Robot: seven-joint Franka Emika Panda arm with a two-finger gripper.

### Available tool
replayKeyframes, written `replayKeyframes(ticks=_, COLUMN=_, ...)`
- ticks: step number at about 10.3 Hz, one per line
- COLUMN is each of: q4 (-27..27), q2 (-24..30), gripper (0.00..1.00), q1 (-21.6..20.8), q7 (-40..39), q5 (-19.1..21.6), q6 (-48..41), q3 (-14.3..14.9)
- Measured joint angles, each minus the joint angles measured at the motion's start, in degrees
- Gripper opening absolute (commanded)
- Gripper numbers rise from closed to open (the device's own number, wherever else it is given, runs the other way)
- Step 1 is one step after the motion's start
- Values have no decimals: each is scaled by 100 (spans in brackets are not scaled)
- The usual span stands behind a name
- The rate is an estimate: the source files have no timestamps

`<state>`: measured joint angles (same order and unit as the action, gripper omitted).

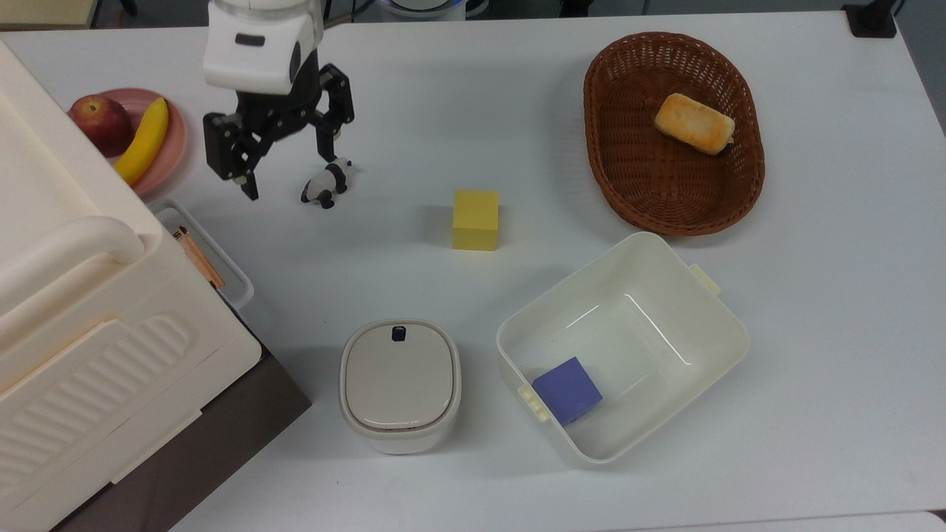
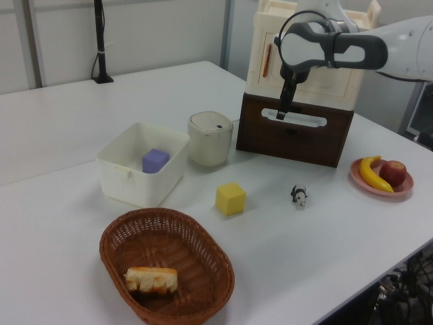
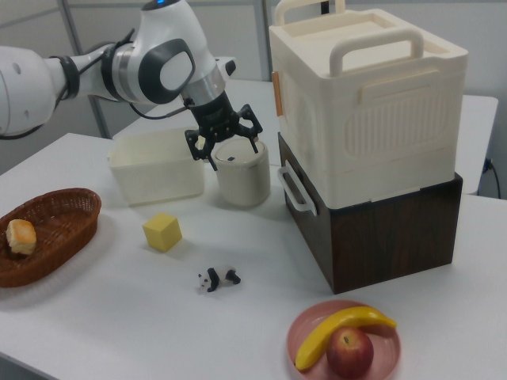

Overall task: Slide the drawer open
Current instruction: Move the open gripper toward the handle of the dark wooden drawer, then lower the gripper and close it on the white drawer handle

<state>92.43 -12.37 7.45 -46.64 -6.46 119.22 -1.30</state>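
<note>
A white robot arm reaches over the table from its far edge in the top view, its black gripper [image 1: 284,171] pointing down, fingers [image 3: 196,154] spread apart.

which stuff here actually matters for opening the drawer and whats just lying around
For the job:
- drawer with its white handle
- gripper, open, above the table

Lying about:
- cream cabinet
- panda toy
- yellow block
- lidded tub
- open bin with purple block
- basket with bread
- plate with apple and banana
</note>
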Motion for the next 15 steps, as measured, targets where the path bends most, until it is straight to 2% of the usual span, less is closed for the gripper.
replayKeyframes(ticks=7, q4=-16, q2=-457, gripper=100, q1=286, q7=-6, q5=-243, q6=865, q3=1)
replayKeyframes(ticks=15, q4=-34, q2=-693, gripper=100, q1=352, q7=-41, q5=-268, q6=998, q3=-9)
